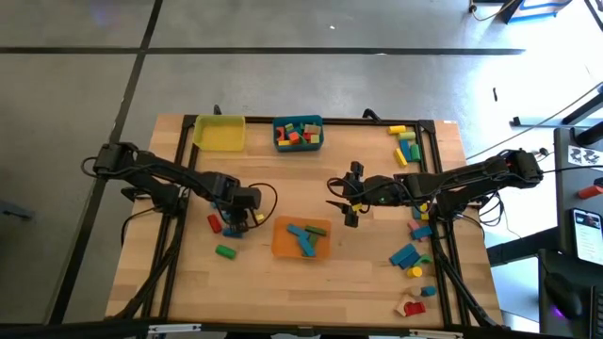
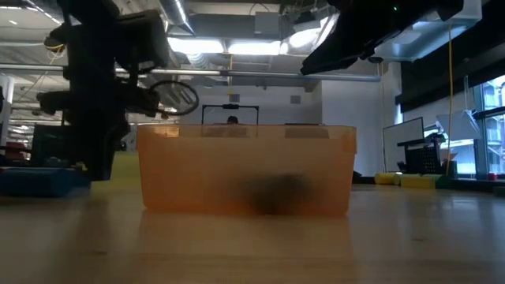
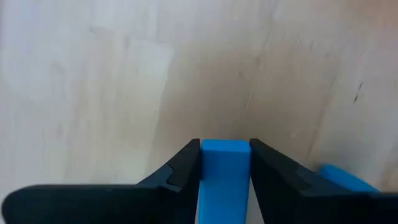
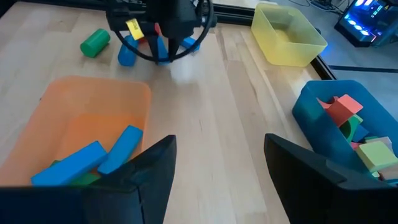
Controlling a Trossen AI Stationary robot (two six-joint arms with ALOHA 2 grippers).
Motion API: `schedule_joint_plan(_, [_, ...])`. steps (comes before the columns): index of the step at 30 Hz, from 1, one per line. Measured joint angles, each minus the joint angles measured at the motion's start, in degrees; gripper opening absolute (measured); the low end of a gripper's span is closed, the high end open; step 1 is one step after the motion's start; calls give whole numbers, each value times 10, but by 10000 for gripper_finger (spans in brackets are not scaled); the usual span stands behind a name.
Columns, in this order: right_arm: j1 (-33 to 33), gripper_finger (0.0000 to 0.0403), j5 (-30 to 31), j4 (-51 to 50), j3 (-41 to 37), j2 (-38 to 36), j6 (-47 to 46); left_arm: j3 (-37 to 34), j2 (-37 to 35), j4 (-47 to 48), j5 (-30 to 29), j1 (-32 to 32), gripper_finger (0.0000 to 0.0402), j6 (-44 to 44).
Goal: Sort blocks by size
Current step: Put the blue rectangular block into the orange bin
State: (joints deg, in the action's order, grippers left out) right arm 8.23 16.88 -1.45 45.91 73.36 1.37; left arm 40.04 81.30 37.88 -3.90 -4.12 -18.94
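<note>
The left gripper (image 3: 225,163) is down at the worktop (image 1: 311,282) with its jaws drawn in on a blue block (image 3: 225,180) — in the left wrist view both dark fingers (image 3: 180,177) press flat against the block's sides, and the block is held between them. A second blue block (image 3: 345,180) lies just beside the jaws on the bare wood. From the right wrist view the same gripper (image 4: 163,46) stands over a small cluster: a blue cylinder (image 4: 126,56) and a green cylinder (image 4: 95,43) lie close by it, with a scrap of red behind that is too hidden to tell.

The right gripper (image 1: 350,196) hangs above the worktop with its jaws wide and nothing between them. Below and just ahead of these jaws sits the orange bin (image 4: 93,118), holding two long blue blocks (image 4: 121,148) and a bit of green at its floor. To the other side of the jaws is the teal bin (image 4: 323,118), loaded with red, green and pale blocks (image 4: 341,109), and beyond it the yellow bin (image 4: 287,42).

More blocks (image 1: 411,256) — blue, yellow, red, green — lie scattered along the worktop edge under the right arm, well apart from either pair of jaws. A red block (image 1: 214,223) and a green one (image 1: 224,250) rest near the left gripper.
</note>
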Motion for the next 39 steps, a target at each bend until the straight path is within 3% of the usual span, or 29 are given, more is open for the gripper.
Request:
schedule_joint_plan(14, [0,241,0,-1,0,0,0,95,-1,-17,-8,-7,112,61])
schedule_joint_plan(33, [0,241,0,0,0,0,0,116,4,-289,-9,-47,113,147])
schedule_joint_plan(39, [0,241,0,1,0,0,0,116,45,-379,11,-56,113,164])
